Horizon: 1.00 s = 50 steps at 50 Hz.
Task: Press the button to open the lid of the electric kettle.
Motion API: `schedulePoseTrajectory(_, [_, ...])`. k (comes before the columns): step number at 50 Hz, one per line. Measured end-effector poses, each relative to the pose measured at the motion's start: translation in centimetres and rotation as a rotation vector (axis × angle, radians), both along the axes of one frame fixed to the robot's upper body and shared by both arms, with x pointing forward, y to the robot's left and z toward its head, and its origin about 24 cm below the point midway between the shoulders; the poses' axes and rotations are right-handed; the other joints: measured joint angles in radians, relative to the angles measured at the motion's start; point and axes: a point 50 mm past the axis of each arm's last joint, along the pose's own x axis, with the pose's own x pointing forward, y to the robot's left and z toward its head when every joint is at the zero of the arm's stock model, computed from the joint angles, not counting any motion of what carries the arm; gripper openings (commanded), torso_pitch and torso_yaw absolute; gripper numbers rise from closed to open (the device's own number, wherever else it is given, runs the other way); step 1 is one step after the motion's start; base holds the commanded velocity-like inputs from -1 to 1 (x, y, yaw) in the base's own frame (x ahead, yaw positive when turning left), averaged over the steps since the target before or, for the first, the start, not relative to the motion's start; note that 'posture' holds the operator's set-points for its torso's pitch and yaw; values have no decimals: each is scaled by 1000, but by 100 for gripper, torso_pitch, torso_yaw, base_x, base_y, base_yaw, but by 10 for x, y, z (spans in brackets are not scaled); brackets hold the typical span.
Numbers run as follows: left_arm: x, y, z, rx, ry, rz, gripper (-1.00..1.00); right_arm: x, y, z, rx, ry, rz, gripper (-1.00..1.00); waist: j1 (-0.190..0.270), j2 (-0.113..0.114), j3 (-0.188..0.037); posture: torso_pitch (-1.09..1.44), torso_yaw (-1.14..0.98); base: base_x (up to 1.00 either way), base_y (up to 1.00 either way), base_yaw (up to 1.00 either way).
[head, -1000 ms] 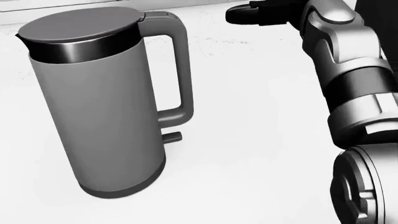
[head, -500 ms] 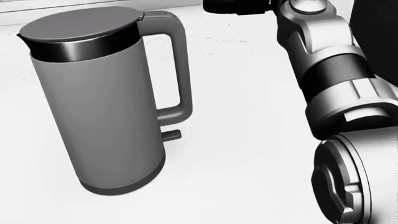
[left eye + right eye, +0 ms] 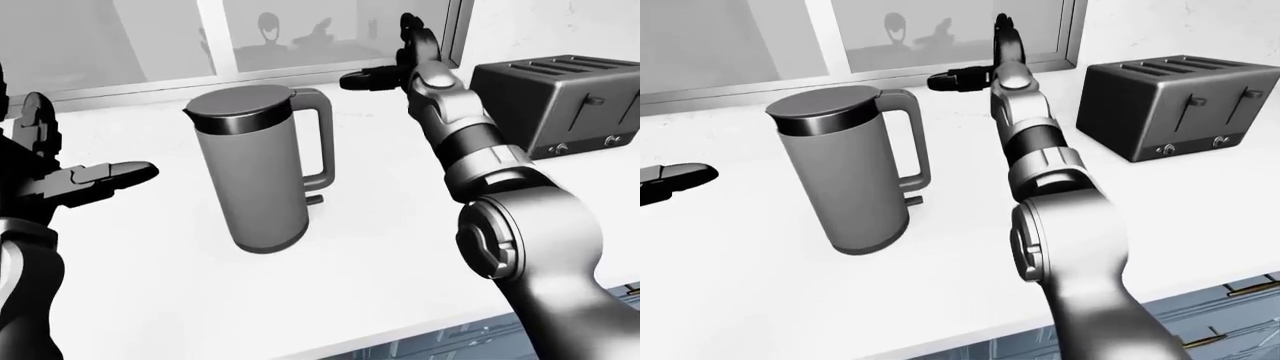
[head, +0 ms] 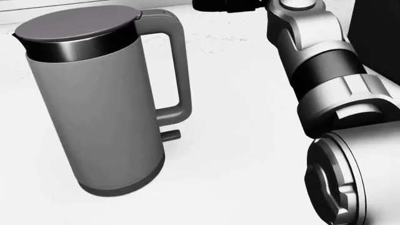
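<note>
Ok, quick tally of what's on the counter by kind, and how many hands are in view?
Kettle: 1
Toaster: 1
Robot hands: 2, left hand and right hand, both with fingers open, neither touching the kettle
Total: 4

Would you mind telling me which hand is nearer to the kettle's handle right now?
Right. The right hand hovers just up and right of the kettle's handle, not touching. The left hand hangs open off the kettle's far left side.
</note>
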Motion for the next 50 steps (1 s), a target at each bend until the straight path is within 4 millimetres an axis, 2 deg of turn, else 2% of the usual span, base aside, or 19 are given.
schedulePoseTrajectory(14, [0, 0, 0, -1, 1, -3, 100, -1, 7, 7, 15, 19, 86, 100, -1, 1, -1, -33, 0, 0, 0, 0])
schedulePoseTrajectory(50, [-2, 0, 2, 1, -4, -1, 100, -2, 24, 10, -12, 33, 135, 100, -3, 6, 3, -33, 0, 0, 0, 0])
